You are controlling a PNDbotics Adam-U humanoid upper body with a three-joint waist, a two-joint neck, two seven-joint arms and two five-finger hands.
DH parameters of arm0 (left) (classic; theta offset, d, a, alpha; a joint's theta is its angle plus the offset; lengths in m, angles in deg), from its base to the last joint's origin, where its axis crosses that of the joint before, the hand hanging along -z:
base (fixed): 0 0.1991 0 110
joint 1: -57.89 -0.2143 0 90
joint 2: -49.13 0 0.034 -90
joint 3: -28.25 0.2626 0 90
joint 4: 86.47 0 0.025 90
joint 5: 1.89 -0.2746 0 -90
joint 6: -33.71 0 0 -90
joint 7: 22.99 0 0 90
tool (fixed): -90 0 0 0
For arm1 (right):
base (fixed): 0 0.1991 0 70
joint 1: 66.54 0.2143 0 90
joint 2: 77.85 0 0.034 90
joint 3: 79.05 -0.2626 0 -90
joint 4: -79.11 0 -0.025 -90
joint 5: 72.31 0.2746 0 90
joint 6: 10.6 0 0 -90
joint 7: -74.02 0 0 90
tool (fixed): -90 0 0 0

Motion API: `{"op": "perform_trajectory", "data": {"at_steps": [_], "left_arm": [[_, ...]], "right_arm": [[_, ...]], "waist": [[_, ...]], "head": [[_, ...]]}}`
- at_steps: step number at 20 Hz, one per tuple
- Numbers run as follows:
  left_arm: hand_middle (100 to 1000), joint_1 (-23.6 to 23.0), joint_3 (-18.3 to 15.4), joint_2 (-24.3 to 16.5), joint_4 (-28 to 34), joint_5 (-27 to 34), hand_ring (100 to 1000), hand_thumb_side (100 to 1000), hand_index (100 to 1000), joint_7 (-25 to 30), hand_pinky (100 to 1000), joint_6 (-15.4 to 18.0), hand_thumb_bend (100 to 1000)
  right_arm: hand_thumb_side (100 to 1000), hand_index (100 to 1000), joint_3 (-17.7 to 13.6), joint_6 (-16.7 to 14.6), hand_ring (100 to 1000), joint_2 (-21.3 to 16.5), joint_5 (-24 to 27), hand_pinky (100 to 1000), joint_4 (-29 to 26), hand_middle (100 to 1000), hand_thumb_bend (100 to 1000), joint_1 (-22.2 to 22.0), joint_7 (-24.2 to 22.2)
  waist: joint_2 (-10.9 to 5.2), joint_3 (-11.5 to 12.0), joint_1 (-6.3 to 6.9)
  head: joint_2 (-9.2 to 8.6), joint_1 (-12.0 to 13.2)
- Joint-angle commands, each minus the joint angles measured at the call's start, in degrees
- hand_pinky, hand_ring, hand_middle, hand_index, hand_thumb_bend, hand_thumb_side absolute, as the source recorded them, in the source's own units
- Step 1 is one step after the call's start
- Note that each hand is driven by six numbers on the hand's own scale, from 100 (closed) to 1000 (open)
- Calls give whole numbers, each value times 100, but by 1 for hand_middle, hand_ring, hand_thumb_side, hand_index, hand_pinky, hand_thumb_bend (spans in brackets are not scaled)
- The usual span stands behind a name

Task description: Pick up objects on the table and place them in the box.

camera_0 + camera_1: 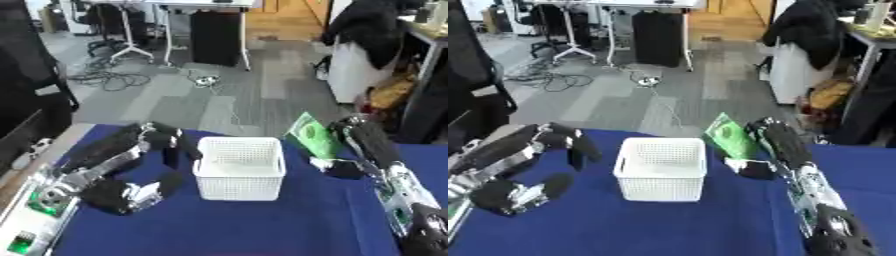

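Note:
A white mesh box (240, 170) stands in the middle of the blue table (262, 225). My right hand (357, 131) is raised just right of the box's far corner and pinches a green packet (308, 133), which tilts up above the table beside the rim. Below the packet a dark rounded shape with a white bit (341, 169) is that hand's own thumb, raised above the cloth. My left hand (175, 144) hangs close to the box's left wall, dark against the cloth, and whether it holds anything is unclear.
My left forearm (105, 165) bends across the table's left part, and the right forearm (398, 185) runs along the right edge. Beyond the table's far edge lies grey floor with cables (109, 79), desk legs and a chair draped in black (372, 30).

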Motion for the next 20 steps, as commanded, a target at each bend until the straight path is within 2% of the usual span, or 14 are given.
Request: {"op": "perform_trajectory", "data": {"at_steps": [1, 2, 3, 6, 12, 16, 20], "left_arm": [[584, 124, -11, -55, 76, 17, 476, 1000, 760, 16, 414, 4, 125], [584, 137, -7, -46, 80, 18, 476, 1000, 759, 20, 415, 4, 125], [584, 153, -2, -36, 85, 19, 477, 1000, 759, 26, 415, 5, 125], [585, 199, 3, -15, 101, 19, 477, 1000, 759, 37, 416, 6, 125], [585, 298, 62, 48, 123, 42, 478, 1000, 759, 91, 416, 19, 126], [585, 372, 77, 110, 141, 50, 478, 1000, 759, 116, 417, 18, 126], [585, 433, 99, 170, 162, 61, 478, 1000, 759, 138, 416, 17, 126]], "right_arm": [[765, 323, 32, -75, 100, 68, 153, 100, 9, 100, 432, 247, -16], [792, 322, 42, -100, 100, 95, 185, 100, 31, 100, 459, 276, -16], [763, 322, 55, -136, 100, 112, 210, 100, 46, 100, 444, 309, -8], [762, 321, 89, -250, 100, 131, 255, 100, 102, 100, 453, 394, 19], [772, 330, 100, -556, 100, 236, 404, 100, 362, 100, 470, 551, 88], [769, 327, 48, -898, 101, 219, 488, 100, 589, 100, 497, 674, 350], [775, 330, -15, -1092, 112, 180, 389, 100, 871, 100, 500, 789, 586]], "waist": [[-45, 29, 9], [-40, 45, 8], [-35, 65, 5], [-23, 123, -8], [-8, 206, -35], [11, 283, -51], [49, 348, -56]], "head": [[-113, -71], [-122, -79], [-133, -82], [-187, -37], [-270, 263], [-298, 303], [-309, 339]]}}
